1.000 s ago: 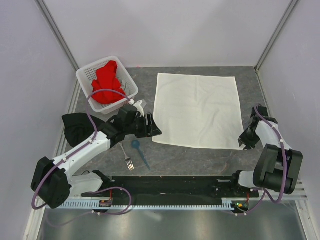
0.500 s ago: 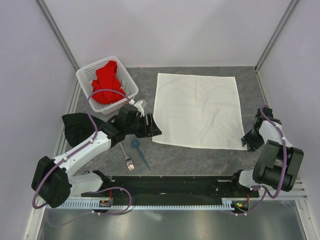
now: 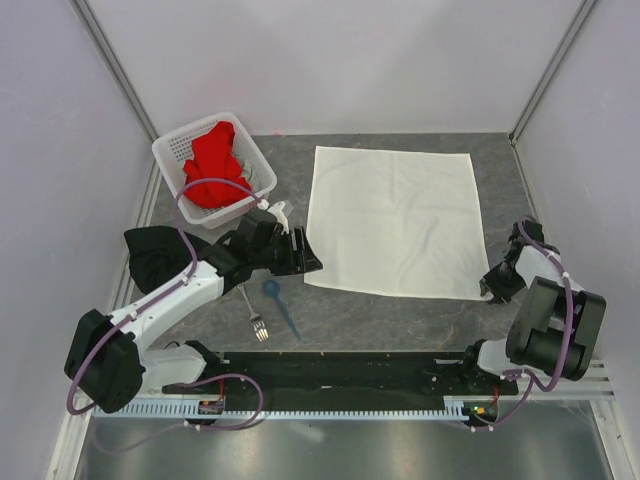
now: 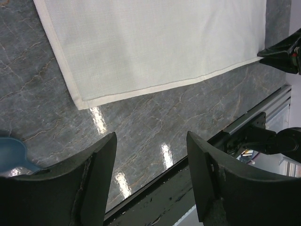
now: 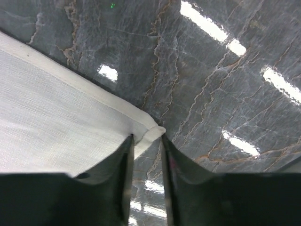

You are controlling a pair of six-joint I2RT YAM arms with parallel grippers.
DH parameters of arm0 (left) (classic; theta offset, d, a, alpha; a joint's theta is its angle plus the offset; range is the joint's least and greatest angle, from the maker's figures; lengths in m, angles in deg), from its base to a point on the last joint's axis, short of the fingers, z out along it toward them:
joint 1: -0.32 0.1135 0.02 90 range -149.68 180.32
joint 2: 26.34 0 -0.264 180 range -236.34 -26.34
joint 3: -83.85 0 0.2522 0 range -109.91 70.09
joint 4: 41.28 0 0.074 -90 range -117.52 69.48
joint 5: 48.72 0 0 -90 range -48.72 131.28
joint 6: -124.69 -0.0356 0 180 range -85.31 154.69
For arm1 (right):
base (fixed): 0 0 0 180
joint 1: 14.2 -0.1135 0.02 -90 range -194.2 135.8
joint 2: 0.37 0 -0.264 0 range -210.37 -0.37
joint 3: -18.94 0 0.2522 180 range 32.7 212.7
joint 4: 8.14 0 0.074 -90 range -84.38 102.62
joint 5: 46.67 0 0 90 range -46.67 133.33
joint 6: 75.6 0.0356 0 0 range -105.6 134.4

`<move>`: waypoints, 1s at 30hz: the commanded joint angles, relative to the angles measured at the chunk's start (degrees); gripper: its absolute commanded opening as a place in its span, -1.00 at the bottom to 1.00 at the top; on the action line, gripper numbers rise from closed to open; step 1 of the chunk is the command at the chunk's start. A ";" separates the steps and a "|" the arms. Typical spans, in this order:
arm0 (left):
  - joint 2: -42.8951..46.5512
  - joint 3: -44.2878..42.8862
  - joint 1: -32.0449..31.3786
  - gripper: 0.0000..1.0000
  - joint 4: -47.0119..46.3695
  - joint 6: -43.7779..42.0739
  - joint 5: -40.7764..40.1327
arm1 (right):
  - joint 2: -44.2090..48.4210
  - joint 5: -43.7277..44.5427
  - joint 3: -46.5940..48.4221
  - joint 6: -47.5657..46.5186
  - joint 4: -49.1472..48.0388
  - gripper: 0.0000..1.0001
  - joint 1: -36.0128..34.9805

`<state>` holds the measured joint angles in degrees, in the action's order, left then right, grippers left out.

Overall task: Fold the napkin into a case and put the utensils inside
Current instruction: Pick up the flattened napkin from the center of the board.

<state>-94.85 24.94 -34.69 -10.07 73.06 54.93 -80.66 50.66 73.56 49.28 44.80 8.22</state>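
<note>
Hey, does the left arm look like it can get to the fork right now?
Likely yes. The fork lies uncovered on the table, close to the left fingers, which are open and empty. The blue spoon lies beside it, not on it.

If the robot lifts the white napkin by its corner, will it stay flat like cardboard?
Probably not. The napkin looks like thin woven cloth with soft creases, so it would likely droop. It seems light, and might slide on the glossy table.
</note>
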 commanded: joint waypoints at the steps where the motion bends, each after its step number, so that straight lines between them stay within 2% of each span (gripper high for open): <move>1: -0.57 -1.53 -0.06 0.38 -0.58 0.83 -1.52 | -1.45 0.05 -3.68 1.08 -4.46 -0.48 0.35; 5: -1.18 -0.73 -0.06 0.43 -0.49 0.83 -3.36 | 1.79 -1.35 -3.95 0.46 -5.08 -0.87 0.35; 7: -1.45 -0.03 -0.06 0.46 -0.40 0.57 -4.85 | 3.29 -3.72 -4.21 0.20 -5.34 -1.00 0.35; 13: -5.84 0.85 -0.59 0.49 0.91 -0.58 -11.52 | 9.01 -7.24 -4.13 -0.15 -4.20 -1.00 0.17; 20: -13.92 -5.82 -2.08 0.38 7.15 1.26 -21.20 | 13.58 -8.65 -5.09 -0.68 -5.25 -1.00 -0.18; 25: -18.58 -9.51 -5.68 0.31 12.25 6.10 -27.00 | 14.81 -9.79 -5.79 -1.30 -6.04 -1.00 -0.09; 30: -23.24 -12.33 -9.02 0.06 15.24 11.11 -30.43 | 15.16 -11.37 -6.23 -2.09 -6.75 -1.00 -0.18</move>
<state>-114.94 15.91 -41.59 1.16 78.00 30.59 -66.85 41.28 67.97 48.45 39.71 8.15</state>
